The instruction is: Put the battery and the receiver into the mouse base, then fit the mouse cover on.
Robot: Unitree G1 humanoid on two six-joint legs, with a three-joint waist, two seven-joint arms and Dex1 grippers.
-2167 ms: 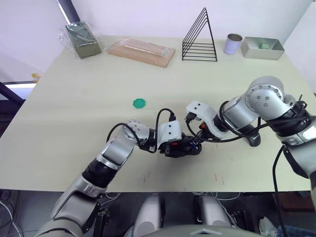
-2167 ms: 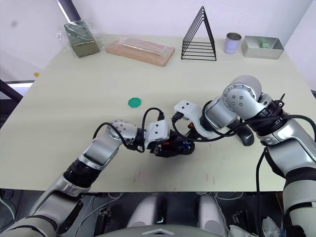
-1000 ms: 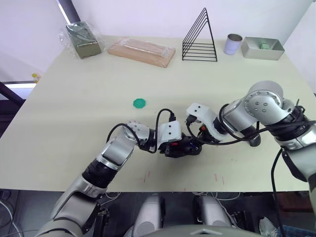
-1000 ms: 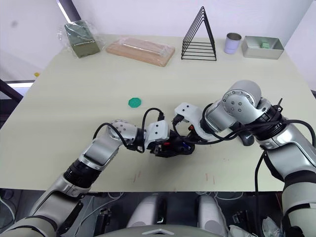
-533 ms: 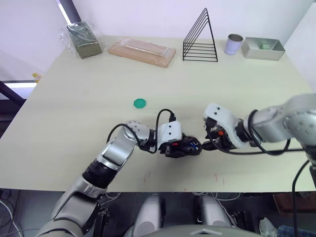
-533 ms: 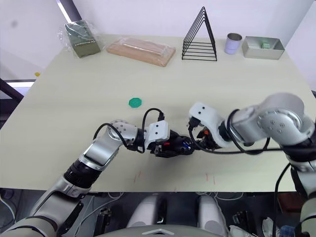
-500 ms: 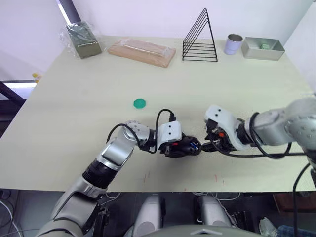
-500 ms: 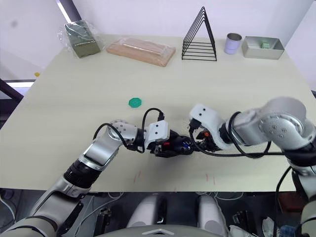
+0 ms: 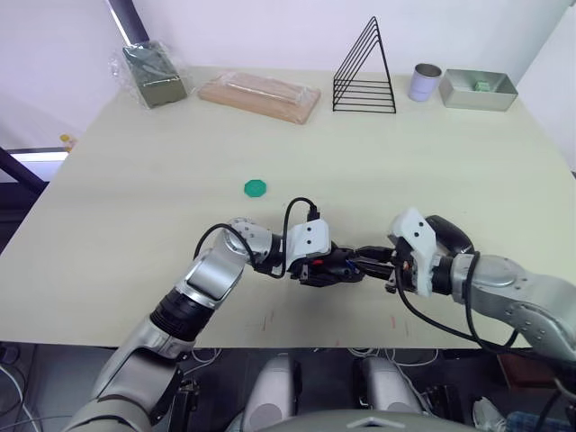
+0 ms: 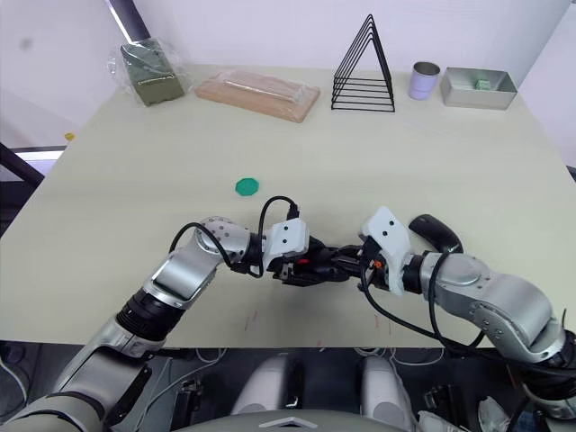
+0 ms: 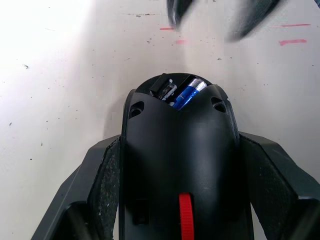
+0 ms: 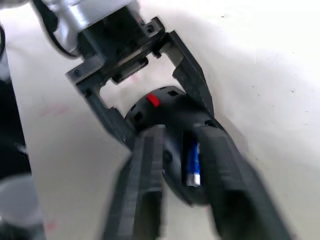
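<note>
My left gripper (image 9: 331,268) is shut on the mouse base (image 11: 177,150), holding it by its sides on the table near the front edge. The red wheel shows on the base. The blue battery (image 12: 191,161) lies in its open rear compartment. Beside the battery is a small dark piece (image 11: 161,86); I cannot tell whether it is the receiver. My right gripper (image 9: 369,260) is nearly closed and points at the rear of the base, its fingers (image 12: 148,190) still clear of the battery. The mouse cover (image 10: 435,232) lies on the table just behind my right wrist.
A green disc (image 9: 255,187) lies behind the base. Along the far edge are a wrapped green box (image 9: 153,72), a wrapped wooden block (image 9: 258,94), a wire rack (image 9: 364,72), a tin cup (image 9: 425,81) and a metal tray (image 9: 479,88). The table's front edge is close.
My right arm has swung from over the table down to the front right, its gripper drawing back a little from the base. The mouse cover has come into fuller sight. The left arm has not moved.
</note>
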